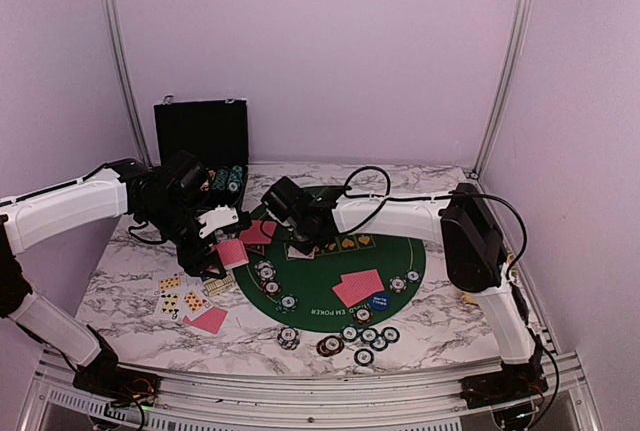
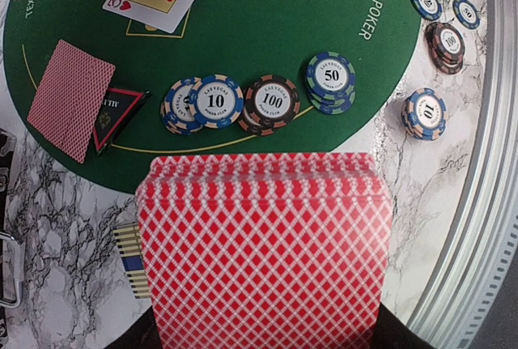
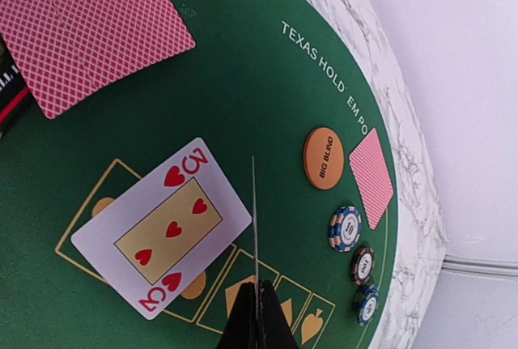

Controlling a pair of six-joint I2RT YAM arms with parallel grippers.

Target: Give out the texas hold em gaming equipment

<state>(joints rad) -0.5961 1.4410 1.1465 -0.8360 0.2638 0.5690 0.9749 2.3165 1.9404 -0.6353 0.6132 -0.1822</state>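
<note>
Currently gripping, in left jaws, a fanned stack (image 2: 263, 252) of diamond-patterned red-backed cards over the marbled surface (image 2: 48, 252), and pinching, in right jaws, one thin card (image 3: 254, 227) edge-on above the green mat (image 3: 267, 82), near a three of hearts (image 3: 166, 227), one round orange disc (image 3: 323, 158) and three ridged chips (image 3: 344, 228).
</note>
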